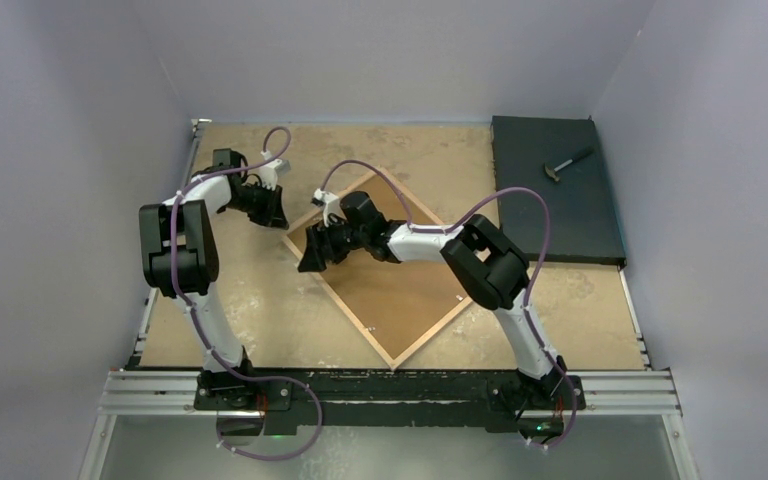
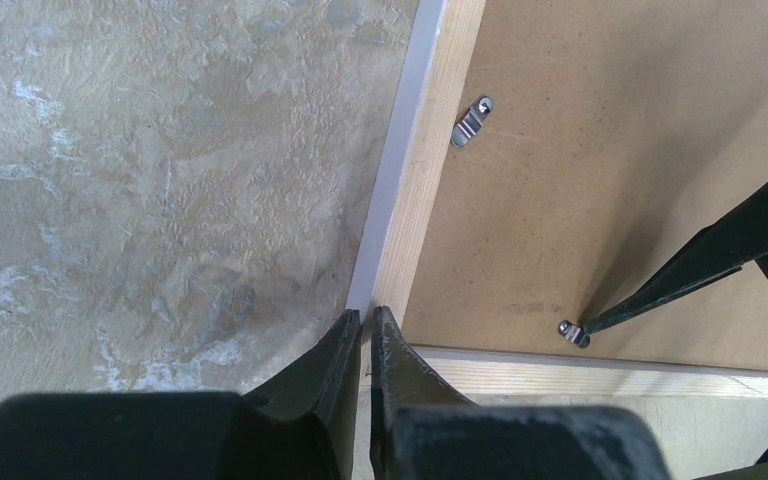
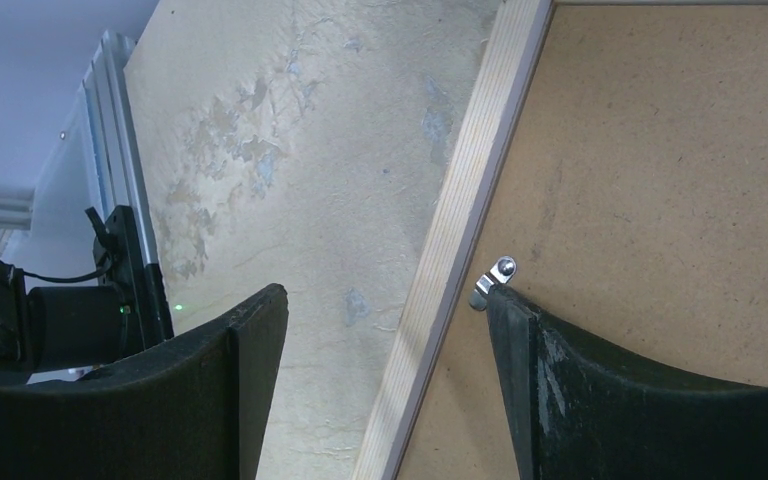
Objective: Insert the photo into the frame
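— Start with the left claw (image 2: pixel 364 322): how does it stand?

— Pinched closed, the two fingers almost meeting, with nothing between them. Its tips sit right at a corner of the frame (image 2: pixel 430 160), the corner that points to the table's left edge. I can't tell whether they touch it.

— And the right claw (image 3: pixel 385 295)?

— Spread wide, gripping nothing. It straddles the frame's light wooden edge: one finger hangs over the bare table (image 1: pixel 250 300), and the other finger's tip rests against a small metal clip (image 3: pixel 490 282) on the back of the frame.

— What is in the frame?

— A plain brown backing board (image 1: pixel 410 290) fills it. Another clip (image 2: pixel 472 120) on the board reaches toward the wooden edge. What lies under the board is hidden.

— Where does the frame lie?

— Face down, flat, about the middle of the table, turned like a diamond with one corner toward the near edge and one toward the far edge.

— Anything further out?

— A black slab (image 1: pixel 560 210) lies in the far right corner of the table, with a small hammer (image 1: pixel 568 164) on it, well apart from the frame.
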Motion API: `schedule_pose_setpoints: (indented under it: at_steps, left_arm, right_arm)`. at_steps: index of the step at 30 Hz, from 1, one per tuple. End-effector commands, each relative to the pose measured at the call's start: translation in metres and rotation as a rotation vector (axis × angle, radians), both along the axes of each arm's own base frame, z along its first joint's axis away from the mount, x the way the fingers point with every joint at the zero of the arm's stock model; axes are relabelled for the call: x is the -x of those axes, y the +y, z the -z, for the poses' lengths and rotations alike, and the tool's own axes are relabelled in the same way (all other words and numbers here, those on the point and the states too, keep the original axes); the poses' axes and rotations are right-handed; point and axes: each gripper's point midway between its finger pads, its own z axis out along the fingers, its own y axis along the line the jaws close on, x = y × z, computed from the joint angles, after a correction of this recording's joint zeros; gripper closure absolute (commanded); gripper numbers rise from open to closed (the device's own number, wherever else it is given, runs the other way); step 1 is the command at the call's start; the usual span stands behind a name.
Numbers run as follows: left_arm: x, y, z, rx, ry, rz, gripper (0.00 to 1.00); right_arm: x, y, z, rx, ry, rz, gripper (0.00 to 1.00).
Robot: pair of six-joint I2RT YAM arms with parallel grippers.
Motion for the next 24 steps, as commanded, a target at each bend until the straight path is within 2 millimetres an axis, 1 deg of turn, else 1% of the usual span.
schedule_pose_setpoints:
  at_steps: [1,7,13,20,24]
  left_arm:
    - [0.0083,0.0001,0.0154,-0.018,0.026,0.012,0.96]
    - [0.0092,0.0001,0.0146,-0.021,0.023,0.016,0.96]
    - [0.0093,0.0004,0.0119,-0.024,0.017,0.018,0.96]
    - [0.0102,0.0009,0.0106,-0.028,0.014,0.02,0.96]
    - [0.01,0.0012,0.0111,-0.027,0.015,0.019,0.96]
  right_arm:
    - [0.0091,0.0089,-0.0002,0.001,0.009,-0.034,0.25]
    - [0.0131,0.0103,0.0029,0.008,0.019,-0.038,0.25]
    - [0.0092,0.0103,0.0078,0.013,0.02,-0.01,0.25]
    - [0.0061,0.0134,0.006,0.0,0.023,0.005,0.25]
    - [0.0079,0.0145,0.0076,-0.006,0.037,0.001,0.25]
